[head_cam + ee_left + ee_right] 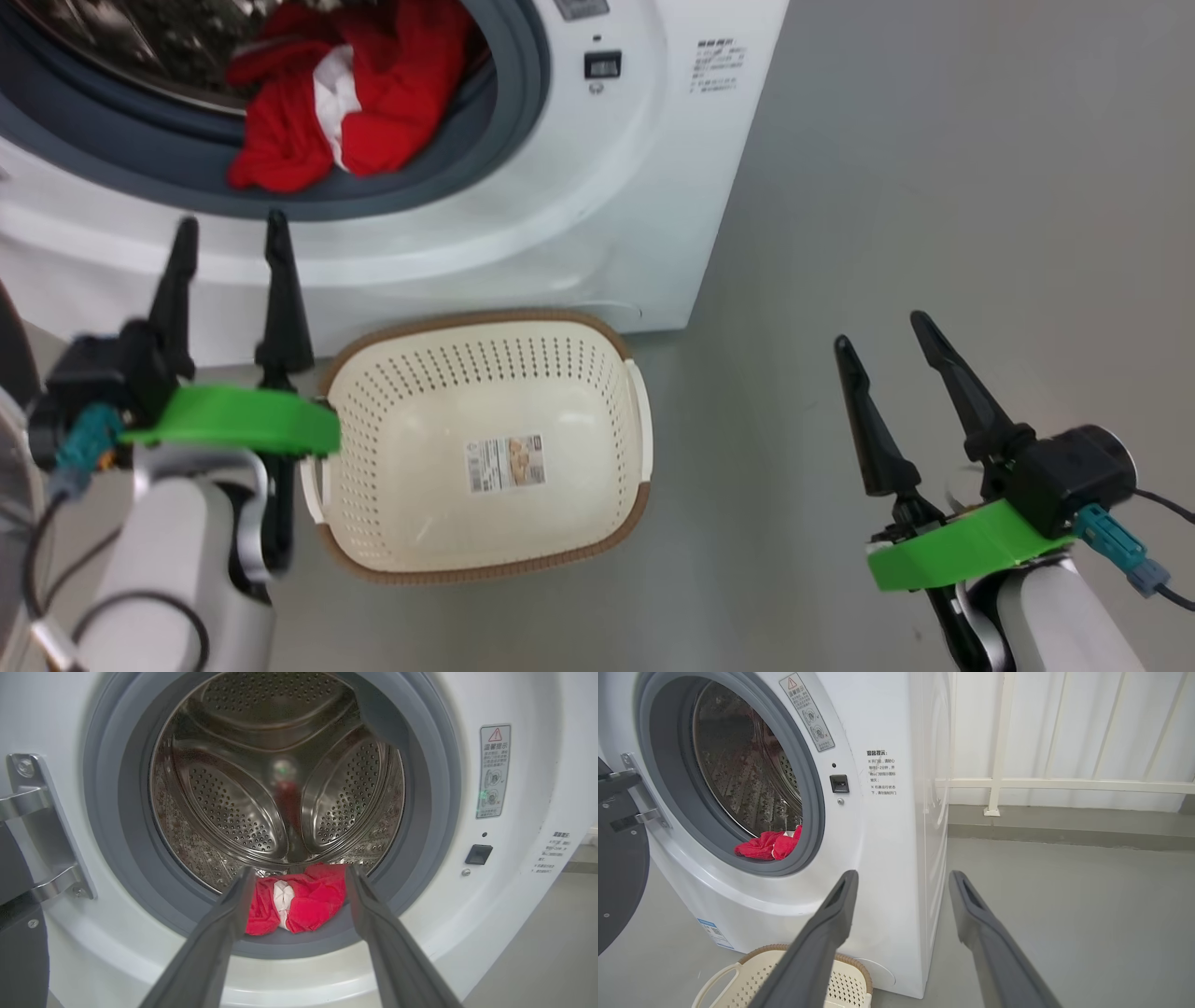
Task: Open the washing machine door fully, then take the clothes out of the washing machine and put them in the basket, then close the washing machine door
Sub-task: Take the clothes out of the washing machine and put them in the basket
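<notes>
Now: one washing machine (607,215), one washing machine door (619,891) standing open at hinge side, one basket (560,373), one red-and-white heap of clothes (392,103); garment count unclear. Clothes in drum (280,788), at its front lower edge, spilling onto grey gasket (420,812). Basket on floor (934,187), just beside machine's front bottom edge; paper sticker (505,464) on its bottom. Two end effectors. Left end effector (231,222): fingers apart, clear of clothes, raised by basket's left rim, aimed at drum mouth. Right end effector (881,331): fingers apart, over floor, well right of basket.
</notes>
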You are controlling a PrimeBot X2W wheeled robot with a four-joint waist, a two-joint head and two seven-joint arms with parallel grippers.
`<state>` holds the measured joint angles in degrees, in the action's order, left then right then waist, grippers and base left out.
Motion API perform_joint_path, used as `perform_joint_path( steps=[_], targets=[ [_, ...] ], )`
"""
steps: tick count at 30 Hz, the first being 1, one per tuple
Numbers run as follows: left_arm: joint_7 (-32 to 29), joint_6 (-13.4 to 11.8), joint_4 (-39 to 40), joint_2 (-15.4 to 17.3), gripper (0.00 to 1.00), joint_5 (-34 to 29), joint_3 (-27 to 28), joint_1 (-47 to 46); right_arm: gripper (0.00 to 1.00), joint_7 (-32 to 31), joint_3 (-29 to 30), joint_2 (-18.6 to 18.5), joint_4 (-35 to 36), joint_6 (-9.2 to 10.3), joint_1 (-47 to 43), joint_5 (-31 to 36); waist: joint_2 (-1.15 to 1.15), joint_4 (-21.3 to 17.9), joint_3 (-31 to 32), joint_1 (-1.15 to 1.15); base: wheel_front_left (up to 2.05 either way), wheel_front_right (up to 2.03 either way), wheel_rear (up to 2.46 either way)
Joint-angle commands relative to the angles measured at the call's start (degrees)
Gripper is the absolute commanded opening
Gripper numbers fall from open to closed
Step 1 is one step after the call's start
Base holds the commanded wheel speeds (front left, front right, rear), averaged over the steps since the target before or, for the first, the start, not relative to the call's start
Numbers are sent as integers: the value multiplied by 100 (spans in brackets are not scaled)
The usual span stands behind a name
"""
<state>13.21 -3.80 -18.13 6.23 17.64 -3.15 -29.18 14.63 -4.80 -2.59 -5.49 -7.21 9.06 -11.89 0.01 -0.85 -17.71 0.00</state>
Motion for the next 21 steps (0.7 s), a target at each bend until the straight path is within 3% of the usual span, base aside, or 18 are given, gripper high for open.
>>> perform_joint_path(
  steps=[1,21],
  targets=[
    [43,-54,-2,222,100,-70,149,-289,100,36,-199,-29,135,-28,167,116,-1,-44,-269,0,0,0,0],
    [121,123,-1655,437,100,-40,145,-2295,100,37,-295,-29,201,-28,535,130,-1,-283,-1017,0,0,0,0]
  ],
)
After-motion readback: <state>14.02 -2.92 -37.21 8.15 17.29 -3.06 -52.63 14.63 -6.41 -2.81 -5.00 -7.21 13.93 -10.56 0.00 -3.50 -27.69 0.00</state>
